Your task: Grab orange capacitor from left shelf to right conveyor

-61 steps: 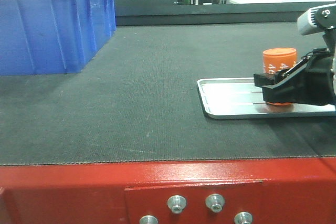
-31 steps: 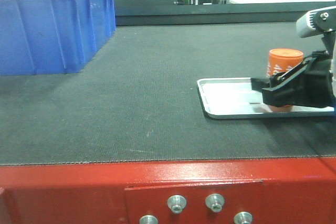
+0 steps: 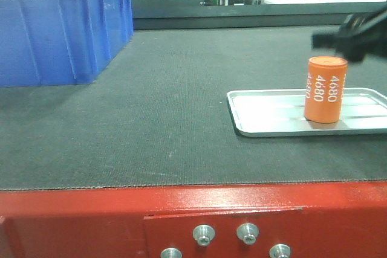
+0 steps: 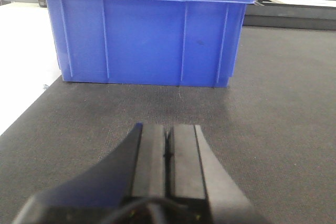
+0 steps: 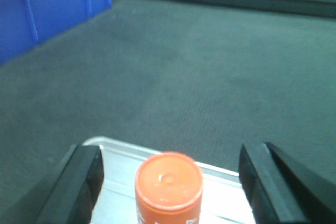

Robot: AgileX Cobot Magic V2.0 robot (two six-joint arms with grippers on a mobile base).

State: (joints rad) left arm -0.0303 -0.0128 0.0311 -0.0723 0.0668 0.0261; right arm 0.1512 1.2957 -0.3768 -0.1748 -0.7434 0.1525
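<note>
**On the silver tray: capacitor released, right arm lifted clear**

On the silver tray [image 3: 272, 116], one orange capacitor [image 3: 325, 89] stands upright, "4680" facing out, tray resting on the right conveyor [image 3: 169, 119]. A second ago the right gripper [image 5: 170, 179] was clamped around it; now it's above, fingers spread wide either side, holding nothing. I'd call the drop done, though it's on the tray, not bare belt. Left gripper [image 4: 167, 148] is pinched closed, empty. Count: one capacitor, one tray, one blue bin [image 3: 60, 28].
</note>
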